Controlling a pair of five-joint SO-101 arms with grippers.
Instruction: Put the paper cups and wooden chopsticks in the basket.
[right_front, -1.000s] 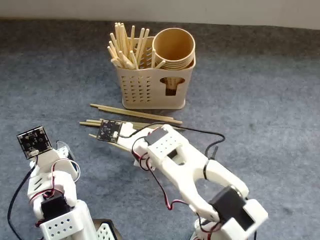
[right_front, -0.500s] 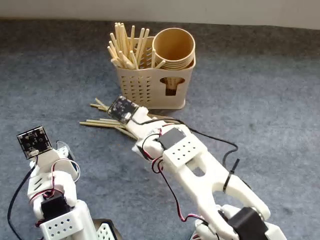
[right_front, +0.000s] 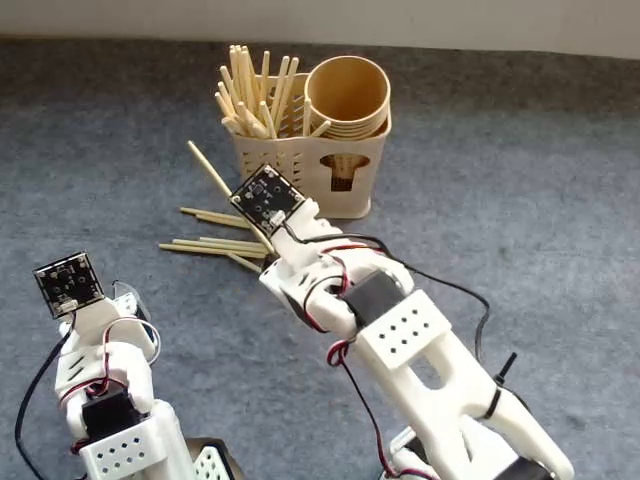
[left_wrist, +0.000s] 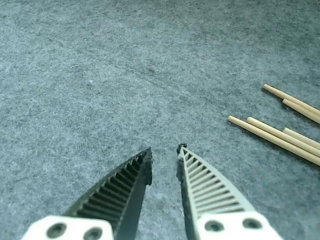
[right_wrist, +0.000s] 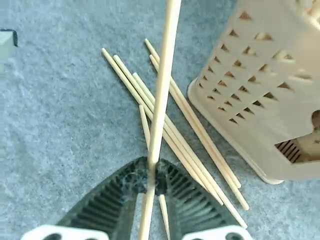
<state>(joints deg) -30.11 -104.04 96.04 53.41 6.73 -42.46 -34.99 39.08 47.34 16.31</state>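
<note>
right jaws clamp one tilted chopstick (right_wrist: 162, 90)

Soft, even light covers the grey mat (right_front: 520, 200), with faint shadow under the basket (right_front: 280, 180).

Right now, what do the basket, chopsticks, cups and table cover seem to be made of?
Basket: probably moulded plastic, cream and matt, with neat rows of holes.
Chopsticks: likely bare wood, pale and dull.
Cups: apparently paper, tan, thin stacked rims.
Table cover: felt-like grey fabric, fuzzy surface.
</note>
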